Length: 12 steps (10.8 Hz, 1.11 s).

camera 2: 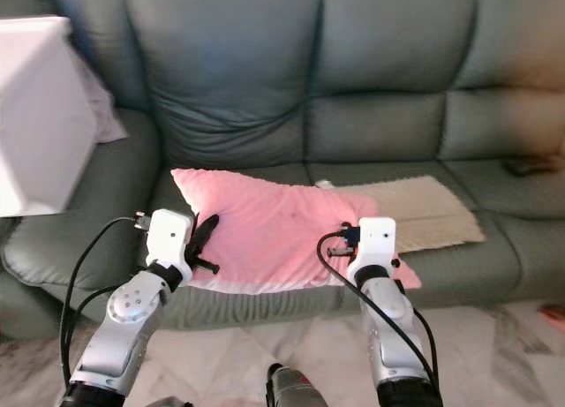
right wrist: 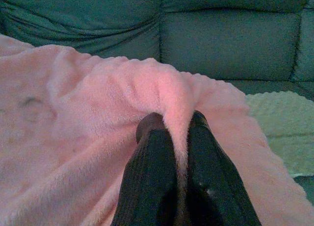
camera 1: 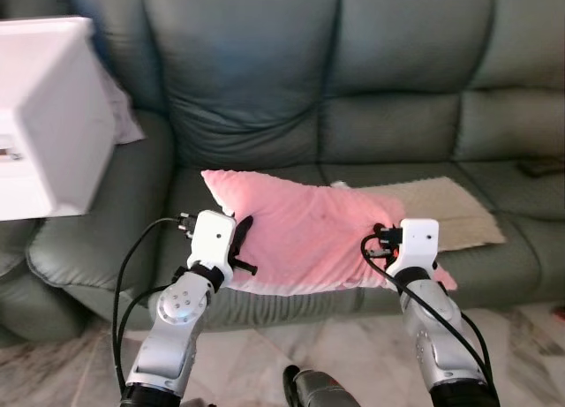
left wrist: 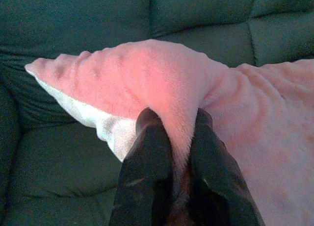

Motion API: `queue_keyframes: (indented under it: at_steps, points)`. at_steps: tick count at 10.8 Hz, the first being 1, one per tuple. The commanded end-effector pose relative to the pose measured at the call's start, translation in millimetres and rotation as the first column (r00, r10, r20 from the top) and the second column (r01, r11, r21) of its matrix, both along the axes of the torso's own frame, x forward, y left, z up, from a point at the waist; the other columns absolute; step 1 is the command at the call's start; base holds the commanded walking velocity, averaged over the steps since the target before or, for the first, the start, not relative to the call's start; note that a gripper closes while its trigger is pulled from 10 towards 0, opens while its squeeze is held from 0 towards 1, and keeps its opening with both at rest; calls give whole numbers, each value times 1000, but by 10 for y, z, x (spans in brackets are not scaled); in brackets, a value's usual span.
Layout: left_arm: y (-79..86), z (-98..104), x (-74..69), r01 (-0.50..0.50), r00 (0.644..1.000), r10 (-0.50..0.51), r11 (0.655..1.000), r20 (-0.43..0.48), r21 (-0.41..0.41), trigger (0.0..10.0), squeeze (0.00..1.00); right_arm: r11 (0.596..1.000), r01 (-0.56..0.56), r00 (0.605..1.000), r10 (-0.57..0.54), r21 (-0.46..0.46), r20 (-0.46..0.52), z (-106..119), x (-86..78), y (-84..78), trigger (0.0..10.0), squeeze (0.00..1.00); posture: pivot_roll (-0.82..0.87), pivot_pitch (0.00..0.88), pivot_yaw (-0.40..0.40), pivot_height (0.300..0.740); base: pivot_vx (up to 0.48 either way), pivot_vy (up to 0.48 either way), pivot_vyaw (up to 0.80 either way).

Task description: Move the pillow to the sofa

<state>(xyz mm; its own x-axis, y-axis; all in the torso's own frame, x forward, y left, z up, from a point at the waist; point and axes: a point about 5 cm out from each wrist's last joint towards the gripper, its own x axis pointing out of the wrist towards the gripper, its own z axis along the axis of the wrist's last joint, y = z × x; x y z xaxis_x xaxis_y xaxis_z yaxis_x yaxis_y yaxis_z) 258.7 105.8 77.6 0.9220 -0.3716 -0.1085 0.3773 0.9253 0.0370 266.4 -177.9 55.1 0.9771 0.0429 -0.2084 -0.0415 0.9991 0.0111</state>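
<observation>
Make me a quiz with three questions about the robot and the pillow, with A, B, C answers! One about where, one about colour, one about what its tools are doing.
1. Where is the pillow?
A. on the floor
B. over the sofa seat
C. on a shelf

2. What colour is the pillow's top?
A. pink
B. blue
C. yellow

3. What are the left tool and right tool doing?
A. both pinching pillow fabric
B. both open and away from it
C. one holds a cup

Answers:
1 B, the head views show it lying across the green seat cushions.
2 A, its fluffy top is pink.
3 A, each wrist view shows a fabric fold squeezed between black fingers.
</observation>
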Motion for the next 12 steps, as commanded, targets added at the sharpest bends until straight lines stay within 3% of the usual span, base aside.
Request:
queue_keyframes:
  at_steps: [1,7,12]
  points:
    - [-8,83,17,9,999,-9,1000,40,-8,10000,0,1000,-11,999,11,3,33,81,33,14,10000,0,-74,35,-47,740,0,0,0]
    - [-22,90,17,25,999,-24,1000,47,-13,10000,0,1000,-14,999,13,3,32,78,27,21,10000,0,-75,38,-44,740,0,0,0]
    - [-43,90,9,44,998,-44,999,45,-13,10000,0,1000,-14,1000,14,5,26,66,16,28,10000,0,-75,43,-41,740,302,0,0]
